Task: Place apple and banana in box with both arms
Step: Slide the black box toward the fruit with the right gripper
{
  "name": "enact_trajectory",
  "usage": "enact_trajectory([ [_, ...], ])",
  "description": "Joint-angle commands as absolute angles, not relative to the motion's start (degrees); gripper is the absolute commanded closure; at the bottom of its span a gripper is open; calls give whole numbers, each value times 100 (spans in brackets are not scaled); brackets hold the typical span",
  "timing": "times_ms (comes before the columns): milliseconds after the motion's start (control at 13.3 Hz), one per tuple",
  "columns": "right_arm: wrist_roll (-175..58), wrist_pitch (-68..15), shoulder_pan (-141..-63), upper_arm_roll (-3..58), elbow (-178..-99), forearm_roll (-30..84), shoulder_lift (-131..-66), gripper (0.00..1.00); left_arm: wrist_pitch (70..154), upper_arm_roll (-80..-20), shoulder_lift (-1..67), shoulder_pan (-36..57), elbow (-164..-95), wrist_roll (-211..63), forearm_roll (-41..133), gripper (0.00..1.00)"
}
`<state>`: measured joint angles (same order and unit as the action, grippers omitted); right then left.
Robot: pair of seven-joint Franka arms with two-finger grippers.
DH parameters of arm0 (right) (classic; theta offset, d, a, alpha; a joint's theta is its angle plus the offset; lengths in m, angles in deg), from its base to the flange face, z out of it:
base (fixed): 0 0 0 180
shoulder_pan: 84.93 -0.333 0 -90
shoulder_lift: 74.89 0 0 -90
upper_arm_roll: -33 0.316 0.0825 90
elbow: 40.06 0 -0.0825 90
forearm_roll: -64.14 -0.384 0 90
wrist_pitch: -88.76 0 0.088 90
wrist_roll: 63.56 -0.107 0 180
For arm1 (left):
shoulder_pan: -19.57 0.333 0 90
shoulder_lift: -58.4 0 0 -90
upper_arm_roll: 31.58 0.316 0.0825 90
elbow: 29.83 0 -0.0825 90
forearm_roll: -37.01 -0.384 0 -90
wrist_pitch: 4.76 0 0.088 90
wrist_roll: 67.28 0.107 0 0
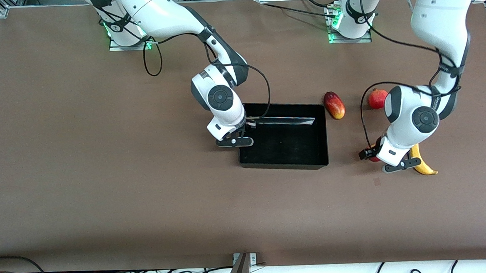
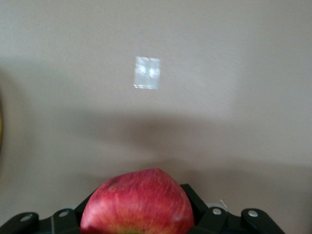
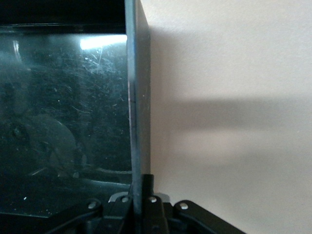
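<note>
Streaked red apple [image 2: 137, 202] clamped in left gripper [image 1: 370, 153] beside yellow curved banana [image 1: 422, 164]; glossy black tray's wall [image 3: 138, 97] pinched by right gripper [image 1: 246, 133]; oval red-yellow fruit [image 1: 334, 105] nearby.

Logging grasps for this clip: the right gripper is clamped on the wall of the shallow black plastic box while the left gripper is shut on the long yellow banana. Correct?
Not quite. The left gripper is shut on the small round red apple, as the left wrist view shows; the long yellow banana lies on the table beside it. The right gripper does clamp the shallow black plastic box wall.
</note>
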<state>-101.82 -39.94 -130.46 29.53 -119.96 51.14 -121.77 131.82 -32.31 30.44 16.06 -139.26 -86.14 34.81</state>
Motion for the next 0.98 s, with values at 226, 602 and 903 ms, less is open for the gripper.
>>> enact_trajectory([
  [226,-10180,-4000,-13046,2852,-11810,4964,-12148,0,11372,-3763,4197,1061,-13698,-9406,3384,100],
  [602,-9751,-2825,-12038,2826,-11819,5016,-11157,0,11442,-4238,4091,903,-13671,-9959,3455,100],
  [903,-9048,-1639,-11122,2756,-11880,4955,-10287,0,11977,-4897,3688,780,-13679,-10647,3393,100],
])
